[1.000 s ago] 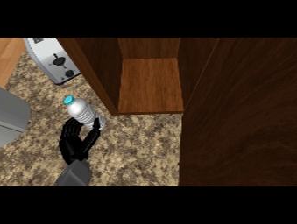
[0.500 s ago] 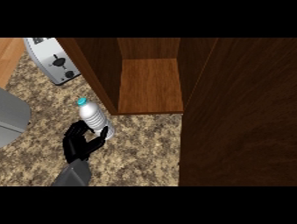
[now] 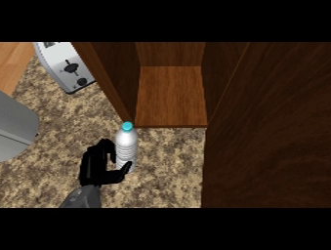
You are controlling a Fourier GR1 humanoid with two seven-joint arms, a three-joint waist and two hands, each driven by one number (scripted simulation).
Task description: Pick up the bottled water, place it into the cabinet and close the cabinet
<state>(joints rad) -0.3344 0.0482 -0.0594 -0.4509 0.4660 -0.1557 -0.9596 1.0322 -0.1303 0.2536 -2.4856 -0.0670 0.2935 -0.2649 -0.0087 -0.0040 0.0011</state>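
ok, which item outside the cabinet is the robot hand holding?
The bottle, cyan cap, gripped by the left robot hand in front of the cabinet shelf. The toaster and grey object sit apart, further left.

Speckled stone counter (image 3: 160, 176), brown and beige, filling the lower left and the middle of the view. Carries a silver toaster (image 3: 65, 68) at the far left, set at a slant, with a black lever and a black knob on the side that shows. Meets at the back a dark wooden cabinet (image 3: 172, 95), standing open. Hidden at the right by the cabinet door (image 3: 276, 122). Partly covered at the left edge by a grey rounded thing (image 3: 2, 127), not clear what.
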